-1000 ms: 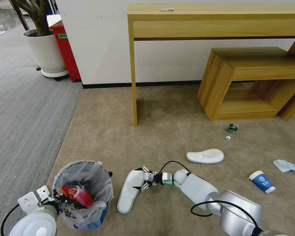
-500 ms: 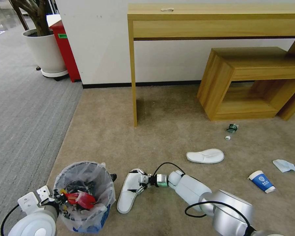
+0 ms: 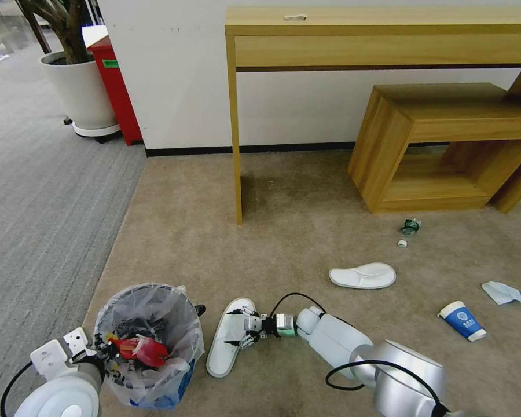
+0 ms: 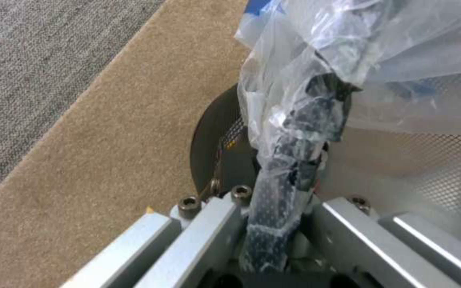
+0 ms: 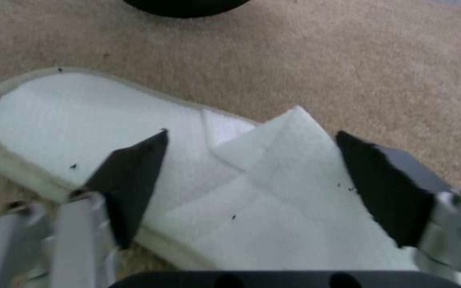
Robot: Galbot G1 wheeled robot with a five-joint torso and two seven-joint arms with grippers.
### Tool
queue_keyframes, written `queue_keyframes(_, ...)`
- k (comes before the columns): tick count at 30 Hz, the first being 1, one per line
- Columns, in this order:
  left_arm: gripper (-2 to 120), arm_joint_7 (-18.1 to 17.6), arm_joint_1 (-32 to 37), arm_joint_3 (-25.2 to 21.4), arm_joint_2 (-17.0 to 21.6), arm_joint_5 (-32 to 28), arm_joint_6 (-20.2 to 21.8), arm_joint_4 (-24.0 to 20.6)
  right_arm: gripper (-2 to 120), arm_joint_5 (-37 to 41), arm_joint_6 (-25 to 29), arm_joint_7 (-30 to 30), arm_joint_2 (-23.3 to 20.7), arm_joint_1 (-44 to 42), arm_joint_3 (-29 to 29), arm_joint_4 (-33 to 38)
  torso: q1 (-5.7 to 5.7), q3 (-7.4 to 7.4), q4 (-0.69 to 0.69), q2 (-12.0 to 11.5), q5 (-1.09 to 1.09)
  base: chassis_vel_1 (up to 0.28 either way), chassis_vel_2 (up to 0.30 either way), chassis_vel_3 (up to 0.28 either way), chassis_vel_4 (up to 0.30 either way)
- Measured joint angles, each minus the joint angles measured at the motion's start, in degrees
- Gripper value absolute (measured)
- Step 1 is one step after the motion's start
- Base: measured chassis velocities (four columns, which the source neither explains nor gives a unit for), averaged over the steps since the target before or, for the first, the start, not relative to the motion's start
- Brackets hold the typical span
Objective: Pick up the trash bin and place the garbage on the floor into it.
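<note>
The trash bin (image 3: 156,315), a dark wire bin lined with a clear bag, stands at the lower left on the beige floor (image 3: 307,231). Red wrappers (image 3: 146,351) lie inside it. My left gripper (image 3: 100,349) is shut on its rim, and the left wrist view shows the left gripper (image 4: 273,208) pinching rim and bag (image 4: 316,100). A white slipper (image 3: 223,347) lies right of the bin. My right gripper (image 3: 236,328) is starting to close over it. In the right wrist view the black fingertips (image 5: 134,172) straddle the slipper's strap (image 5: 273,188).
More garbage lies to the right: a second slipper (image 3: 363,275), a blue-white cup (image 3: 463,320), a tissue (image 3: 502,292), a crushed bottle (image 3: 410,226) and its cap (image 3: 402,244). A wooden desk leg (image 3: 236,145) and a low bench (image 3: 446,145) stand behind. Grey ribbed carpet (image 3: 35,202) lies left.
My right gripper has come down lower over the slipper and is starting to close. The left gripper keeps its hold on the bin.
</note>
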Motion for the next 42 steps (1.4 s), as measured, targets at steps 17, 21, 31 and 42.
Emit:
queue_keyframes(17, 0, 0.3, 0.0, 0.3, -0.3, 0.7, -0.2, 0.2, 22, 0.2, 0.0, 0.1, -0.9, -0.6, 0.3, 0.5, 0.0, 0.0, 0.0, 0.0, 0.0, 0.0, 0.0, 0.0, 0.0)
queue_keyframes(21, 0, 0.4, 0.0, 0.4, -0.4, 0.9, -0.4, 0.3, 20, 0.2, 0.0, 0.2, -0.9, -0.6, 0.4, 0.5, 0.0, 0.0, 0.01, 0.0, 0.0, 0.0, 0.0, 0.0, 0.0)
queue_keyframes(31, 0, 1.0, 0.0, 1.1, -1.2, 2.1, -0.8, 0.9, 14, 0.2, 0.0, 0.2, -1.2, -0.6, 0.6, 0.4, 0.0, 0.0, 0.01, 0.0, 0.0, 0.0, 0.0, 0.0, 0.0)
queue_keyframes(42, 0, 1.3, 0.0, 1.4, -1.6, 2.8, -1.0, 1.3, 0, 0.1, 0.0, 0.3, -1.1, -0.5, 1.0, 0.2, 0.0, 0.0, 0.01, 0.0, 0.01, 0.0, 0.0, 0.0, 0.0)
